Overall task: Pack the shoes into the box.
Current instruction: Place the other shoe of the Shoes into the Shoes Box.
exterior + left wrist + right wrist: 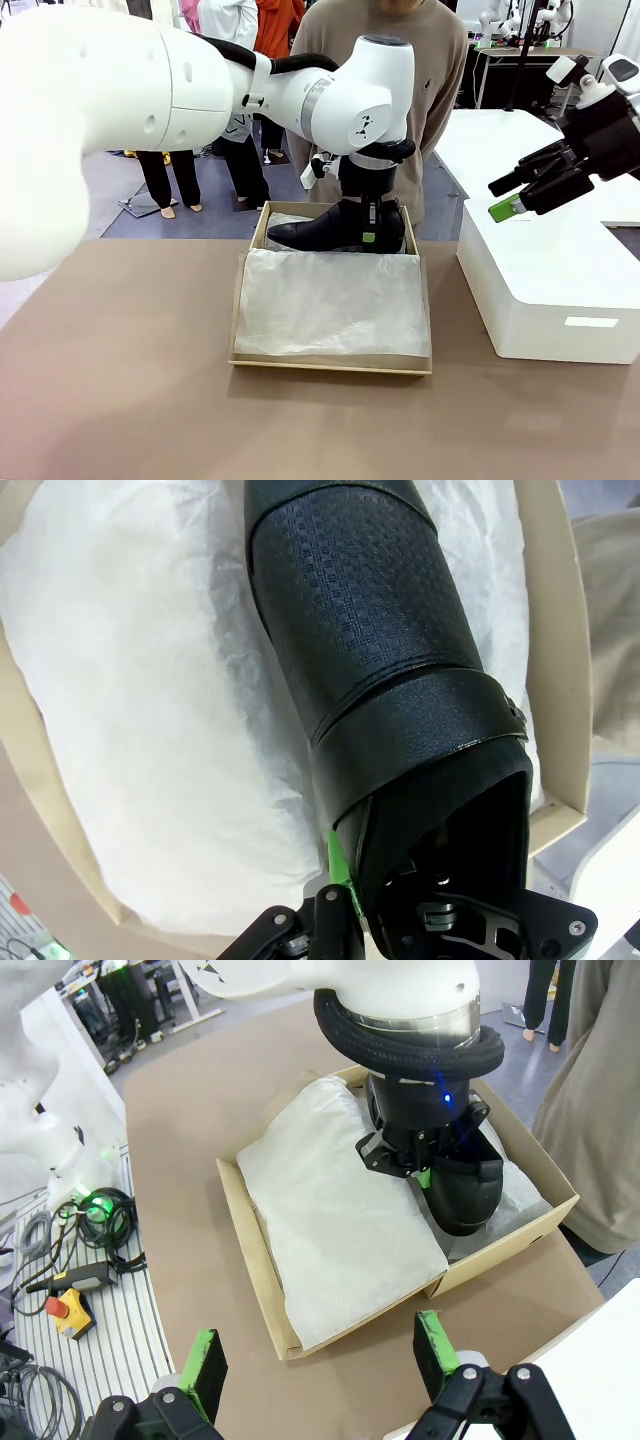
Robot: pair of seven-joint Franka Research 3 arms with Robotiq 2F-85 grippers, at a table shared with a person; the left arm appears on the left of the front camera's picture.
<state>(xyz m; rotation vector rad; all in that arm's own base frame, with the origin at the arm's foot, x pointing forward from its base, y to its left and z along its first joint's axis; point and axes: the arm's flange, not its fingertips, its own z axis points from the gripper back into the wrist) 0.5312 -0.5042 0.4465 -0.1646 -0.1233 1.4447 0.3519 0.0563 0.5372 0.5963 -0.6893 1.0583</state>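
From the bulky white left arm (100, 100) up front, clamps left gripper (373, 226) on the heel of a glossy black leather shoe (320, 228) lying inside the tan cardboard box (330, 366) along its far wall, toe leftward, with right gripper (500, 197) agape well apart.

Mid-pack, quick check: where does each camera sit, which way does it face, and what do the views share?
Front: fixed between the arms, facing across the table at the person; left arm and right gripper show.
Left wrist: on the left gripper, looking down its fingers at the shoe and tissue paper.
Right wrist: raised near the white box, looking down at the box; its open fingers show below.
Shared: all three show the gripped shoe and box.
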